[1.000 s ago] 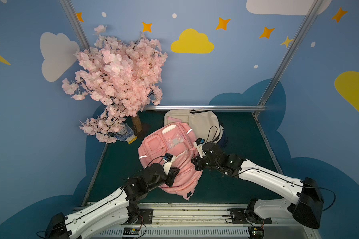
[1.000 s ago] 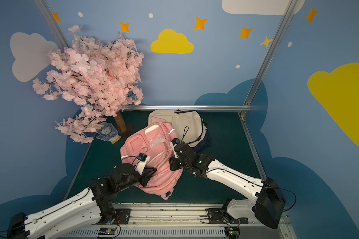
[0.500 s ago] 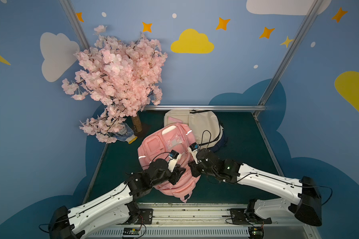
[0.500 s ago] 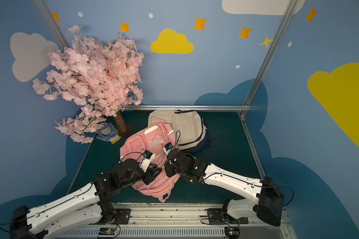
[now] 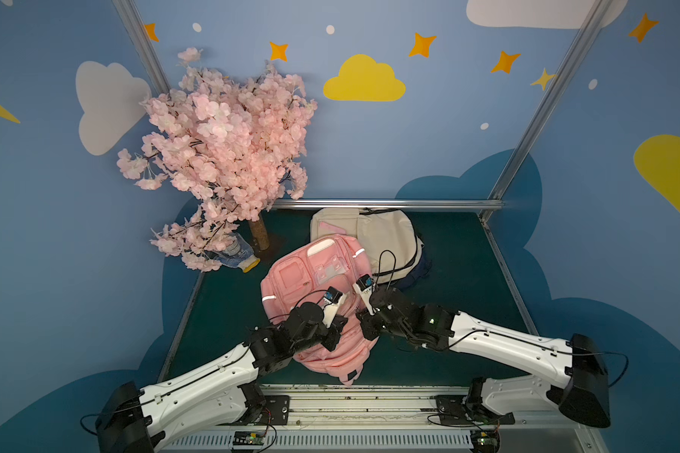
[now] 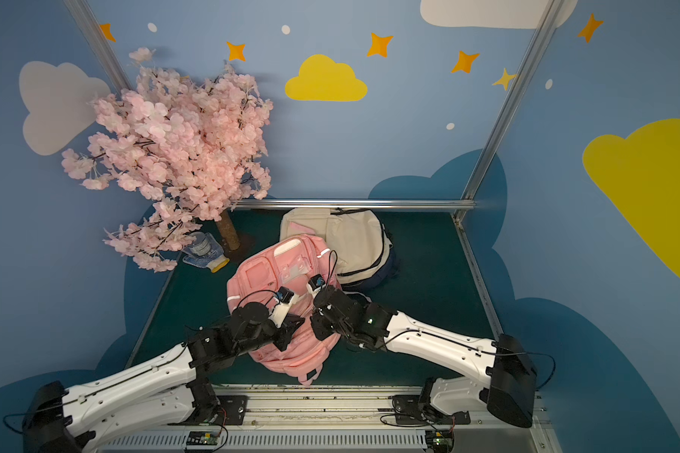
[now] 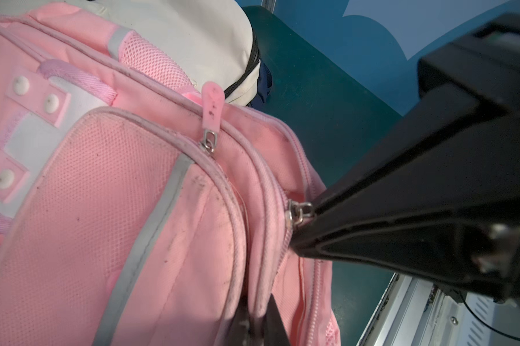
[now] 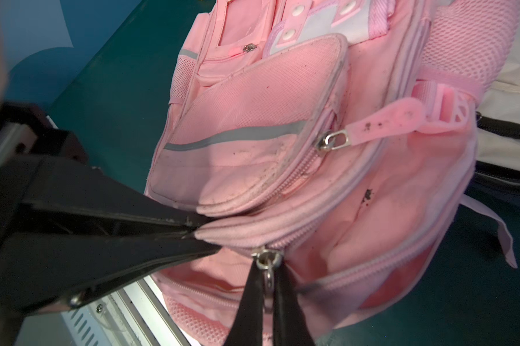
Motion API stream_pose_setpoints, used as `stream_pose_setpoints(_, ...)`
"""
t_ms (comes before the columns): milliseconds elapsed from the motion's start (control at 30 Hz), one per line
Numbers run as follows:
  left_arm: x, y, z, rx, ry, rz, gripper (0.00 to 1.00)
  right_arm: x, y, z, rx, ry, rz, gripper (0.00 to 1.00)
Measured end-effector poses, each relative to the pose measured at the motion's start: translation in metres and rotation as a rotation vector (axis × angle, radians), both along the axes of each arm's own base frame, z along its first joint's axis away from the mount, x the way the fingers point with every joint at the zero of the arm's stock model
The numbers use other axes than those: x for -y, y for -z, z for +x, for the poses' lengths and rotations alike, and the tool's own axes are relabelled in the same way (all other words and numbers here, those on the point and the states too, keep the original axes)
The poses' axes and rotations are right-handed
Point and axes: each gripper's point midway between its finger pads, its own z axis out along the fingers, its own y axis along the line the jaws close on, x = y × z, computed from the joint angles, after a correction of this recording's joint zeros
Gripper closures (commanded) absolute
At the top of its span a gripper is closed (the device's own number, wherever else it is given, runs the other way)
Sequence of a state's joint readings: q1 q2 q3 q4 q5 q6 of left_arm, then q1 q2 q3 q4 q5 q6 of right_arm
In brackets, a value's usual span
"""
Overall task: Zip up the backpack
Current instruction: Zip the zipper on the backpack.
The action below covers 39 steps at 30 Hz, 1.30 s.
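Right wrist: R gripper (image 8: 267,280) jaws together, clamped on the ring of the slider (image 8: 264,258) of the main zip.
Left wrist: L gripper (image 7: 257,322) jaws pinched shut on a fold of pack (image 7: 109,209) fabric right by the zip track; only the tips in view.
Pack: pink, lying on mat (image 5: 468,282) near tree (image 5: 228,157), to the right of its trunk and closer to the robot bases.
Bag: beige bag (image 5: 389,239) also right of the trunk, further back; pack's far end overlaps it.
Grippers: both at the pack end away from the tree, nearly touching each other.
Zip: short run betw L gripper and slider looks closed. Past the slider the mouth gapes, lining showing. Judged early in the pull, most of the track left.
Front pocket: own zip w/ pink tab (image 8: 387,119), looks done; not the job.
Risk 1: ring is small bare metal, so it may slip out of R jaws if the pull leaves the track line.
Risk 2: track curves round a soft pack; a straight pull prob jams the slider or bites the lining.
Risk 3: L pinch is on thin fabric. If it lets go, the whole pack drags w/ R arm, zip doesn't close, and pack may shove bag.
Risk 4: grippers so close that a small wrong move means a knock.
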<state>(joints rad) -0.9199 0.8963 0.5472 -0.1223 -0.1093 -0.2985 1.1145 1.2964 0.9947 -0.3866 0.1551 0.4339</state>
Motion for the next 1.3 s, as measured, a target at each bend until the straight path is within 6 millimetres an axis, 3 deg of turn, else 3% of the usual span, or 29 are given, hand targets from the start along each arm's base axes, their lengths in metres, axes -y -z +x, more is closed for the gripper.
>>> stream_pose_setpoints(267,0.001,-0.001,-0.006,0.012,0.001,-0.038,0.98,0.014,-0.003,0.013,-0.118,0.016,0.018,1.0)
stream_pose_setpoints(633,0.013,0.005,-0.013,0.035,0.012,-0.004,0.97,0.033,0.006,0.05,-0.231,0.084,-0.086,1.0)
stream_pose_setpoints(1167,0.024,0.02,-0.022,0.074,0.024,0.105,0.98,0.015,0.033,0.14,-0.215,0.093,-0.259,1.0)
stream_pose_setpoints(1300,0.026,0.025,-0.019,0.074,0.012,0.126,0.97,0.015,0.042,0.146,-0.235,0.099,-0.296,1.0)
